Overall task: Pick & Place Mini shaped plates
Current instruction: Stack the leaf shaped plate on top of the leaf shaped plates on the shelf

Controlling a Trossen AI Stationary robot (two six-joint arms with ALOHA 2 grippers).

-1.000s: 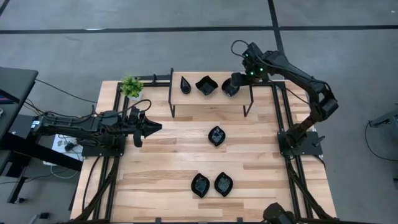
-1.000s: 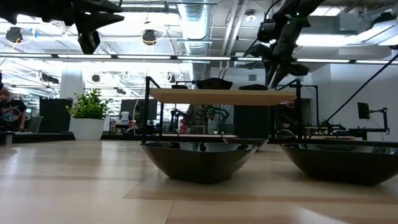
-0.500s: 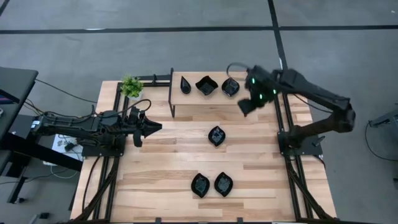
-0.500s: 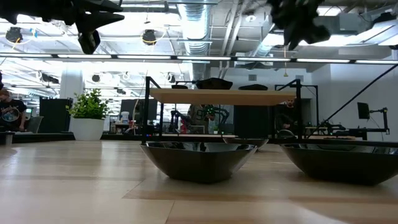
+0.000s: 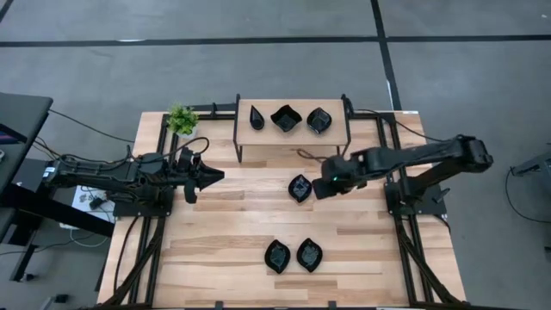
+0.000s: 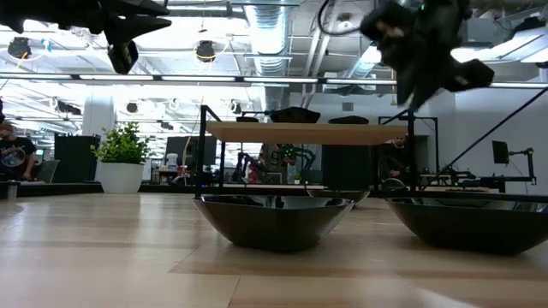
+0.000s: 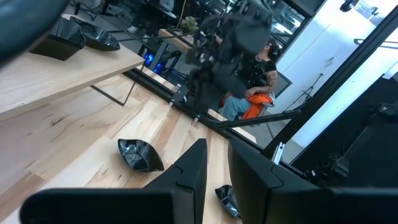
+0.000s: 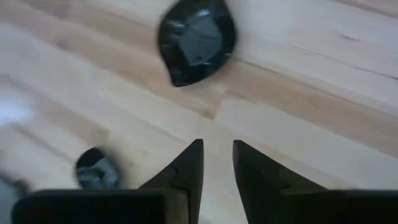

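Looked like a robotics lab or open industrial workshop. Pale butcher-block wooden desk (image 5: 224, 224) on a black metal frame, standing on a grey concrete floor (image 5: 215, 69) crossed by dark taped lines. Overhead, exposed silver ventilation ducts (image 6: 267, 27), pipes and strip lights. Beyond the desk, tall dark equipment racks (image 6: 75, 157) and a seated person (image 7: 252, 93); on its far left corner, a small leafy green plant in a white pot (image 6: 122, 157).

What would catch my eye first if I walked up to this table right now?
Probably the right gripper, reaching over the middle of the wooden table beside a lone glossy black leaf-shaped plate. Next, the raised shelf at the far edge, carrying three more black plates in a row, with a small green plant by its left end. The left gripper waits at the left side.
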